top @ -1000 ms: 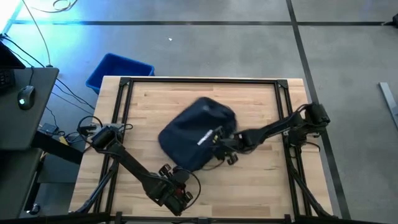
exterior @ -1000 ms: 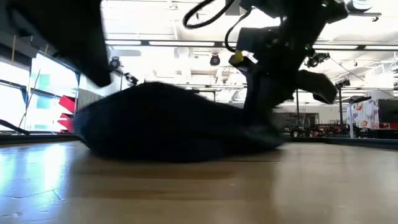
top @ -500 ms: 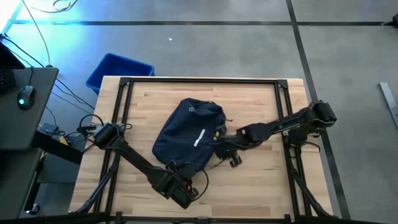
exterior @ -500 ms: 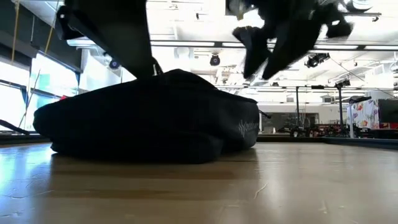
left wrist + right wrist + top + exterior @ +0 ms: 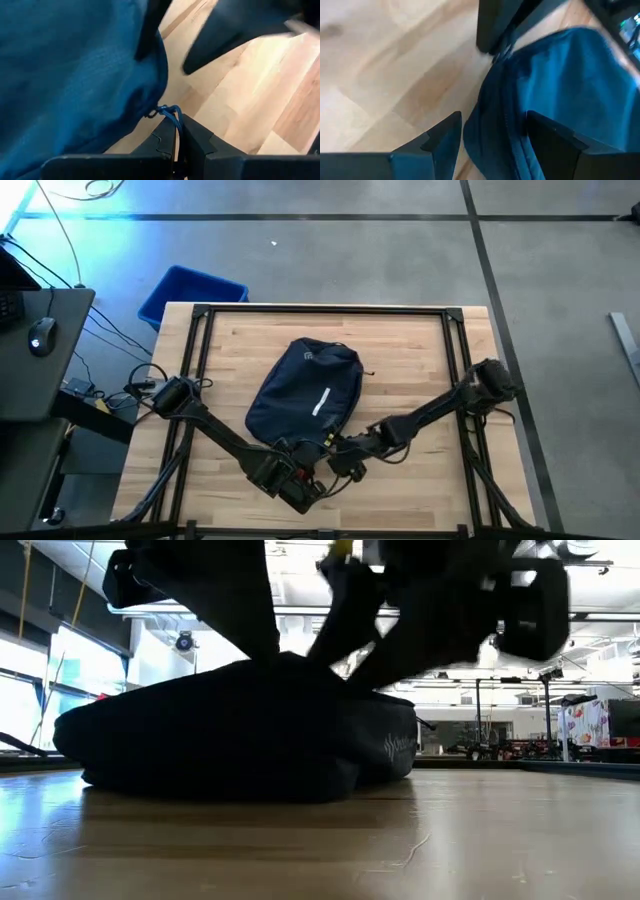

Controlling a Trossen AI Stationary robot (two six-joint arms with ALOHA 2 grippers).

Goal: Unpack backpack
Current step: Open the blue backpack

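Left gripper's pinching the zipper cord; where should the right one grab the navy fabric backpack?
Take the rolled zipper edge of the navy fabric backpack, at the corner facing the arms: it already lies between the right gripper's open fingers. The left gripper is shut on the blue cord there.

Navy backpack (image 5: 305, 392) (white stripe) on pale wood table (image 5: 420, 350).

Right hand (image 5: 490, 145) with its two dark fingers (image 5: 442, 142) spread apart, straddling the zippered edge of the blue backpack (image 5: 560, 85). The backpack lies on the light wooden surface (image 5: 385, 65). Beyond it, the other arm's dark hand (image 5: 495, 25) touches the backpack's edge.
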